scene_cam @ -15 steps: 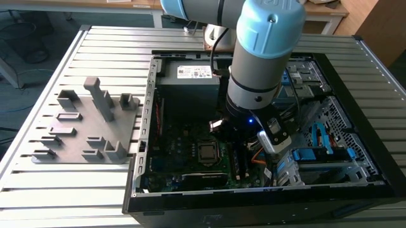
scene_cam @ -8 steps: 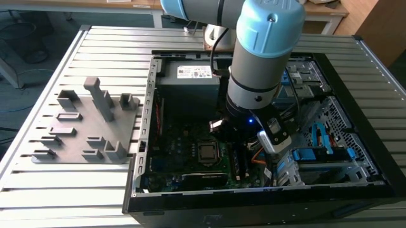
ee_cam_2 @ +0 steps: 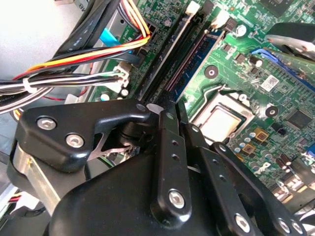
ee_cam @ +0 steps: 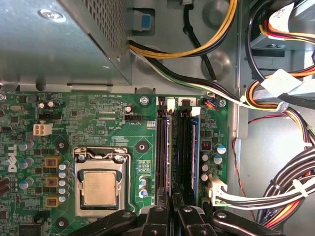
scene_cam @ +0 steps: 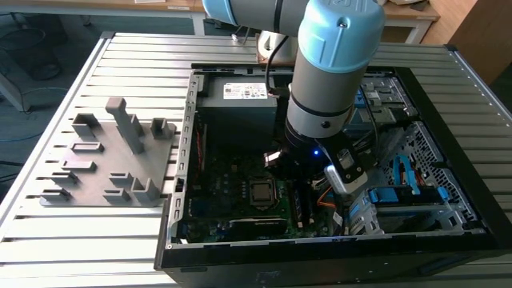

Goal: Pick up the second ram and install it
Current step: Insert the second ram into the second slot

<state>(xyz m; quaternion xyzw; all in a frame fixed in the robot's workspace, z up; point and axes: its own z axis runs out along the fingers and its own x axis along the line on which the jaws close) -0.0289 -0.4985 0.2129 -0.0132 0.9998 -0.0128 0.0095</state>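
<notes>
My gripper [scene_cam: 308, 180] reaches down inside the open computer case [scene_cam: 180, 180], over the memory slots [ee_cam: 165, 147] beside the processor socket [ee_cam: 101, 187]. In both wrist views its fingers [ee_cam: 157, 219] are drawn close together, leaving only a narrow slit. A thin dark strip that I take for the second ram [ee_cam_2: 163, 69], seen edge-on, runs out from between the fingertips along the slots to a white clip [ee_cam_2: 192, 7]. My gripper [ee_cam_2: 166, 110] is shut on it. How deep the stick sits in its slot is hidden.
Bundled power cables [ee_cam: 290, 191] hang close beside the slots, and the power supply box [ee_cam: 59, 44] sits beyond the board. Blue drive brackets [scene_cam: 404, 195] fill the case on the exterior view's right. A grey fixture [scene_cam: 104, 162] with blocks lies on the slatted table [scene_cam: 120, 60].
</notes>
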